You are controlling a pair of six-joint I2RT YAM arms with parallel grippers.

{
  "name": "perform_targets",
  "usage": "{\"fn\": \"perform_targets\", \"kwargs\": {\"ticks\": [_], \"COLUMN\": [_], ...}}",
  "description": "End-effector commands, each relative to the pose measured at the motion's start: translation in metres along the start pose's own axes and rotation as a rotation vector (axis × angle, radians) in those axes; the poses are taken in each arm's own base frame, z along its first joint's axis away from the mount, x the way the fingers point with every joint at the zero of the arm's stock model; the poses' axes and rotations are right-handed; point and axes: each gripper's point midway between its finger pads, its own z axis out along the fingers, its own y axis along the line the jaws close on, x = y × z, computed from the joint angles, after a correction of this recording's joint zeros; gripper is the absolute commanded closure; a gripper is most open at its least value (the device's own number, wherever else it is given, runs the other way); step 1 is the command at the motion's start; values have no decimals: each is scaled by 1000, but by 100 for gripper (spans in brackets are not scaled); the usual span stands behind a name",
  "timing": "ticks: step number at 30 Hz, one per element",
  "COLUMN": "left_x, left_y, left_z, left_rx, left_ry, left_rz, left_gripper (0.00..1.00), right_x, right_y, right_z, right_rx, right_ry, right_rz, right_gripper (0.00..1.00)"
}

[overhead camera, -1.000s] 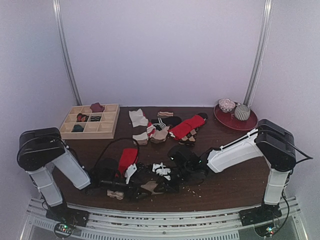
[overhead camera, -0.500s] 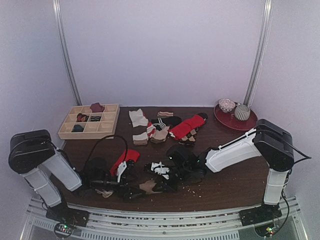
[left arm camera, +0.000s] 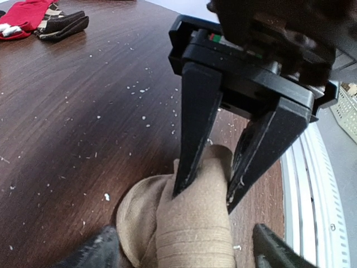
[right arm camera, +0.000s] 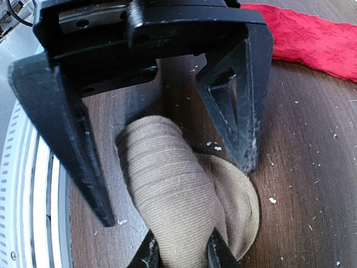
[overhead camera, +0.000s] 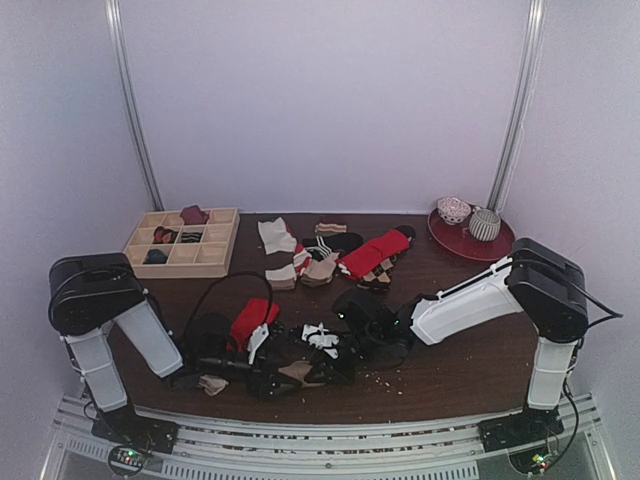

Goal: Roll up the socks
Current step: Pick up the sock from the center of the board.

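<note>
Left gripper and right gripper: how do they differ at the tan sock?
The left gripper is wide open and straddles the tan sock. The right gripper is shut on that sock and presses into the fabric. The left gripper reaches in from the left side of the table, the right gripper from the right side. Both are low over the table, at the same bunched sock.

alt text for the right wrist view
A bunched tan sock lies on the dark wooden table, pinched at the frame's bottom edge by the right tool. The left tool straddles it with jaws wide open; a red sock lies at upper right.
</note>
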Motion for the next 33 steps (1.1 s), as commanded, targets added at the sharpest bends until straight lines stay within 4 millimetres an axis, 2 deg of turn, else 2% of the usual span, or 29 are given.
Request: {"fn": "perform_targets", "kwargs": {"ticks": [1,5,8,13,19,25,28,31,33], "left_x": [-4,1,4,7,11,6,1,-1,0], "left_y": [-1,-1,-3,-5,-8,-3,1,11,17], "left_z": [8,11,11,12,17,19,14,14,15], "left_rx": [34,49,59,78,116,94,46,-13,-48], "left_ry": [0,18,29,39,61,50,25,30,39], "left_rz": [22,12,8,3,-2,1,5,-5,-18], "left_gripper": [26,50,63,99,100,100,100,100,100], "right_x": [141,142,144,143,136,122,116,92,68], "right_y": [-13,-13,-13,-15,-17,-17,-17,-21,-29], "right_z": [6,7,6,6,8,10,10,0,-13], "right_rx": [102,102,103,110,116,107,109,128,160], "right_ry": [435,437,444,442,418,375,355,267,173], "right_rz": [155,158,159,160,175,183,186,202,220], "right_gripper": [79,79,79,79,79,79,71,67,54]}}
